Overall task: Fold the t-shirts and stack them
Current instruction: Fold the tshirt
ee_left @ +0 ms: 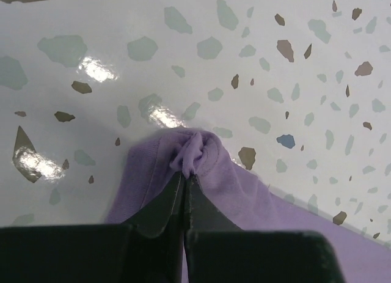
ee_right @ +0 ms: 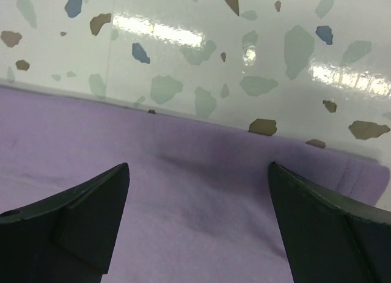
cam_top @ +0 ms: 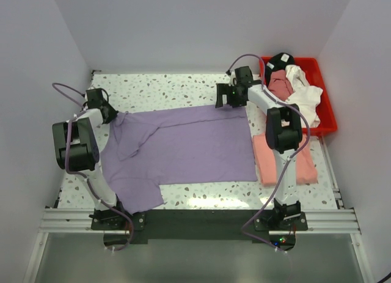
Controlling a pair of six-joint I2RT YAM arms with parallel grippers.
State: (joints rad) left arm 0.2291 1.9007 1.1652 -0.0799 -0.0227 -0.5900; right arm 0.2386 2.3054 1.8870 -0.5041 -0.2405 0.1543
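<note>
A lavender-purple t-shirt [cam_top: 183,145] lies spread flat across the middle of the speckled table. My left gripper [cam_top: 113,115] is shut on its far left corner, and a bunch of purple cloth [ee_left: 194,153] puckers up between the closed fingertips of the left gripper [ee_left: 185,176]. My right gripper [cam_top: 225,99] hangs open over the shirt's far right hem, with the purple cloth [ee_right: 201,209] lying flat between the spread tips of the right gripper [ee_right: 198,167]. A folded salmon-pink t-shirt [cam_top: 284,159] rests to the right of the purple one.
A red bin [cam_top: 321,87] at the back right holds a heap of dusty-rose [cam_top: 280,84], white [cam_top: 305,96] and black [cam_top: 280,62] shirts. Grey walls close in the table on three sides. Bare speckled tabletop [cam_top: 171,90] runs along the far edge.
</note>
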